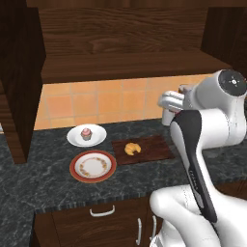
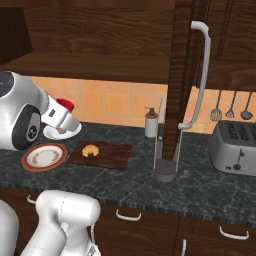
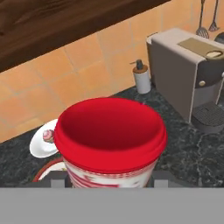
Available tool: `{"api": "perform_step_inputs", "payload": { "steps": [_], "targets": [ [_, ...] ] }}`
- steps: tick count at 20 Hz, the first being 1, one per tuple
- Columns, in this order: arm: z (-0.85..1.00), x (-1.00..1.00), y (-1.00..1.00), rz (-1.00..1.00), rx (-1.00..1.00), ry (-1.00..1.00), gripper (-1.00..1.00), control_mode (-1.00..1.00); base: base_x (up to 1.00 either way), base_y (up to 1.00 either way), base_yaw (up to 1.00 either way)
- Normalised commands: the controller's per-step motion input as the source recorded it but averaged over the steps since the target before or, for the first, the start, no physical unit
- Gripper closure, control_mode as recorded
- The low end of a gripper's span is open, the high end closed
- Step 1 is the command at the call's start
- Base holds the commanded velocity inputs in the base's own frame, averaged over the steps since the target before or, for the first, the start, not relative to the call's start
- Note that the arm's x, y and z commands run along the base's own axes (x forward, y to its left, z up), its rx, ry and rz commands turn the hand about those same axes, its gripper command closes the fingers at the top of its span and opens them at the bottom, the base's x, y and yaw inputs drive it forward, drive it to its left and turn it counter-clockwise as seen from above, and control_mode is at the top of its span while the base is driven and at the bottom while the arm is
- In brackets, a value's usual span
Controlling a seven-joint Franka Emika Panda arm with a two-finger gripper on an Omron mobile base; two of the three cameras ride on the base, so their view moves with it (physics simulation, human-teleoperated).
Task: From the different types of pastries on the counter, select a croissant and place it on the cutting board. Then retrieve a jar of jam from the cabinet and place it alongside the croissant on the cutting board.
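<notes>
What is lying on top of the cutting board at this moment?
Only the croissant lies on the cutting board, left of its middle. The arm comes close to the board's right end in the left base view.

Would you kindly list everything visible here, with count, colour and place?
croissant: one, golden-brown, on the cutting board
cutting board: one, dark reddish-brown, on the counter
cupcake: one, pink-frosted, on the white plate
white plate: one, white, counter by the tiles
orange-rimmed plate: one, in front of the white plate
jam jar: one, red lid, red-and-white body, in the gripper
soap dispenser: one, white, against the tiles
coffee machine: one, grey, right of the dispenser
toaster: one, silver, far right
utensils: three, dark, hanging on the wall
cabinet: one, dark brown, above the counter
counter: one, dark marbled
gripper: one, shut on the jar above the counter
</notes>
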Motion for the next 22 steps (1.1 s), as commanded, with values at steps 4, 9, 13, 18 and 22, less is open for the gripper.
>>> {"api": "perform_step_inputs", "payload": {
  "steps": [4,9,13,18,22],
  "targets": [
    [-0.84,0.61,-0.02,0.0,-0.14,0.31,1.0,-1.0,0.0,0.0,0.0],
    [-0.79,0.62,-0.03,0.0,-0.17,0.19,1.0,-1.0,0.0,0.0,0.0],
    [-0.48,0.37,-0.1,0.02,-0.17,0.01,1.0,-1.0,0.0,0.0,0.0],
    [-0.55,0.28,-0.07,0.03,-0.14,0.0,1.0,-1.0,0.0,0.0,0.0],
    [-0.26,0.2,-0.19,0.02,0.02,0.06,1.0,-1.0,0.0,0.0,0.0]
  ]
}}
